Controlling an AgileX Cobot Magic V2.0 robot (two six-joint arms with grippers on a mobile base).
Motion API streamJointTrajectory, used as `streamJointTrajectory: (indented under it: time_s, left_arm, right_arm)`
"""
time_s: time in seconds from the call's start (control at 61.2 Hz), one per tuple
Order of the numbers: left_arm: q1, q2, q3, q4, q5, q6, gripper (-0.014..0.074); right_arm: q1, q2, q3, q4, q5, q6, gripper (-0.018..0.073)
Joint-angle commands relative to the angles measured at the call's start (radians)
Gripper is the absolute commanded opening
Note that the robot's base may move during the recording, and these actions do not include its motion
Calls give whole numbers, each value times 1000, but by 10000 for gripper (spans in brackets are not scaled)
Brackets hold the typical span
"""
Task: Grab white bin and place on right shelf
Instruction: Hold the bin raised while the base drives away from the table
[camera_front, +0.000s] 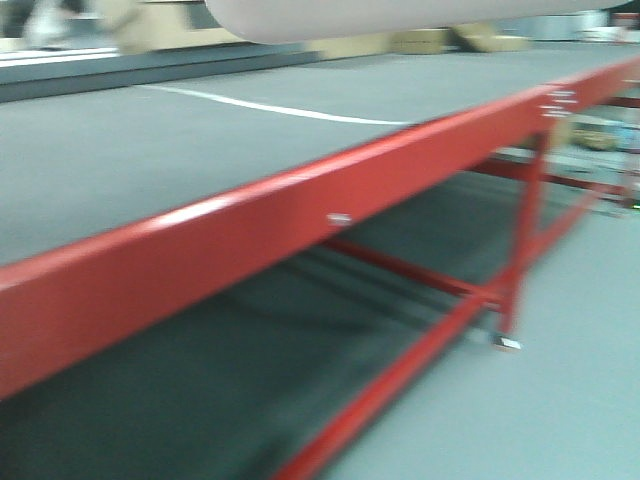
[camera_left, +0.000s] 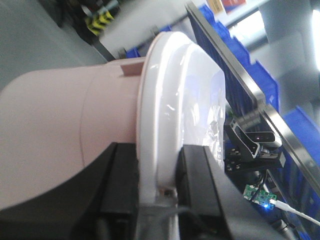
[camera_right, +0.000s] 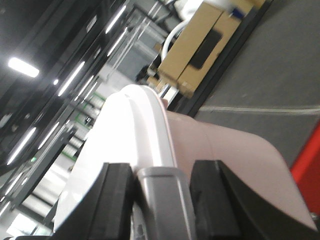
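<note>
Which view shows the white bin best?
Left wrist: the white bin fills it, body and lid rim visible, left gripper clamped on the rim. Right wrist shows only rim and some body; front shows just its blurred underside.

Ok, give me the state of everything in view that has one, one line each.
Pinkish off-white plastic bin: lifted, gripped at its rim on two sides.
Light grey-white lid: closed, on the bin.
Left gripper: shut on the bin's rim.
Right gripper: shut on the bin's rim.
Red-framed table with dark top: standing upright, the bin not resting on it.
</note>
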Motion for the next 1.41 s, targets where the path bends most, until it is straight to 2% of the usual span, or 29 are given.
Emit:
streamJointTrajectory:
  time_s: [0.0,1.39]
  left_arm:
    - [-31,-47,-35,-46,204,50,-126]
    - [-31,-47,-35,-46,204,50,-126]
  right_arm:
    - [21,-35,-45,130,111,2,59]
    - [21,-35,-45,130,111,2,59]
